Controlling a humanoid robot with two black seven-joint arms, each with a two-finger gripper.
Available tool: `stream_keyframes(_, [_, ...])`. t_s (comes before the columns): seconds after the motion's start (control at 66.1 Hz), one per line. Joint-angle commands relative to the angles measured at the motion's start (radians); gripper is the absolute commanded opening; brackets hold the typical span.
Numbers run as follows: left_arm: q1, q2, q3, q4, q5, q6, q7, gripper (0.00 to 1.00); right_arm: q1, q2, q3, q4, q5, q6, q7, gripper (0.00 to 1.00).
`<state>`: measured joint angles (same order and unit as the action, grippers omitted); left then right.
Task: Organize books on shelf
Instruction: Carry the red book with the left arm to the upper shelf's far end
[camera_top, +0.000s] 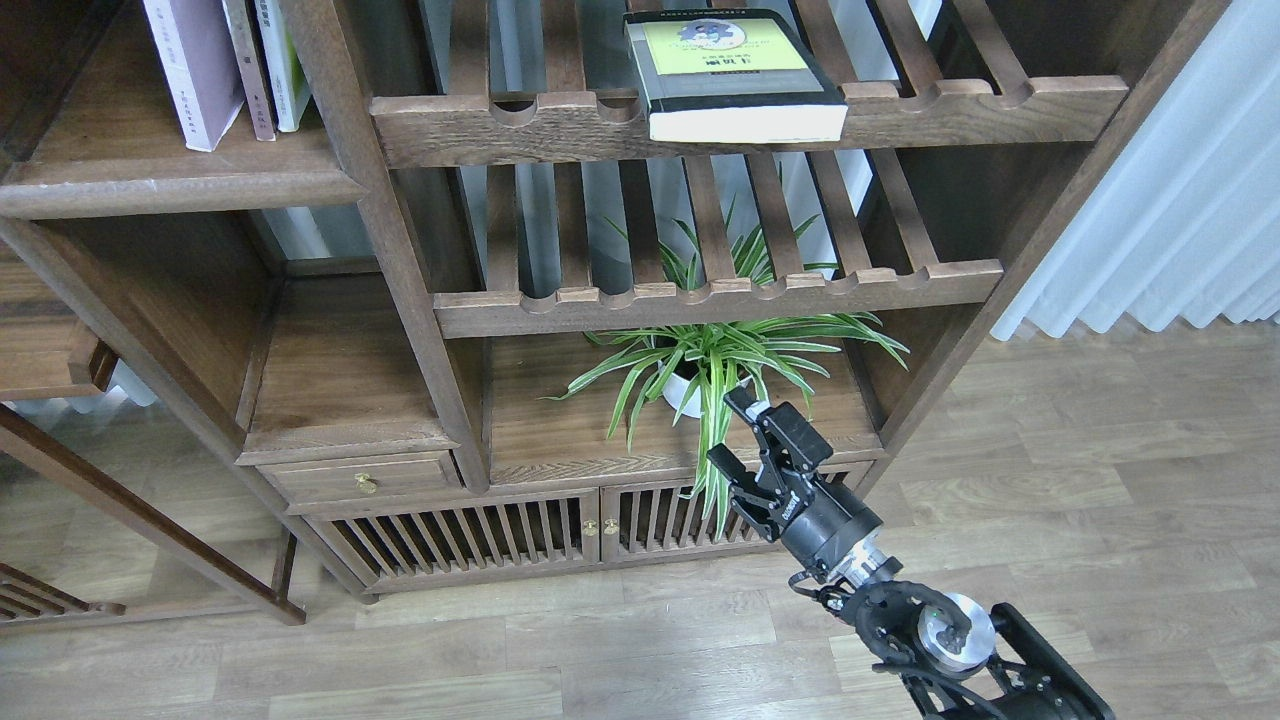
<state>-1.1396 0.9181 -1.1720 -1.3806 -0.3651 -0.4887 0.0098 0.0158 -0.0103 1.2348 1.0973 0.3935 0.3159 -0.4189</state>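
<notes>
Black metal makes up the right gripper (732, 430), which rises from the lower right of the head view with its two fingers spread apart and nothing between them. It hangs in front of the lower part of a dark wooden bookcase, just beside the drooping leaves of a spider plant (700, 365) in a white pot.

Well above the gripper, a thick grey-black book with a yellow-green panel (735, 75) lies flat on the upper slatted rack (930, 105), its pale page edge jutting over the scalloped front rail. A second slatted rack (600, 305) sits between that book and the plant.

Far up and to the left, well apart from the gripper, a solid dark brown shelf (150, 185) carries three upright books: a pale lavender-white book (195, 70), a thin brownish spine (250, 70) beside it, and a white and green spine (287, 65).

Pale wood flooring (1100, 500) lies under the arm.
</notes>
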Motion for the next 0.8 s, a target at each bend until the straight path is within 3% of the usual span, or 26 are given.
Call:
stream_keyframes(0.0, [0.058,0.091,0.005,0.000,0.000,0.000,0.001,0.11,0.000,0.007,0.000,-0.001,-0.005,0.000,0.000,0.99])
stream_keyframes(0.091, [0.121,0.191,0.005,0.002,0.000,0.000,-0.008,0.09,0.000,0.010,0.000,-0.010,-0.041,0.000,0.000,0.99])
stream_keyframes(0.439, [0.126,0.343,0.012,0.002,-0.081,0.000,-0.008,0.09,-0.005,0.010,0.000,-0.016,-0.077,0.000,0.000,0.99])
stream_keyframes(0.787, [0.126,0.513,0.212,0.002,-0.132,0.000,-0.013,0.09,-0.019,0.010,0.003,-0.020,-0.102,0.002,-0.001,0.99])
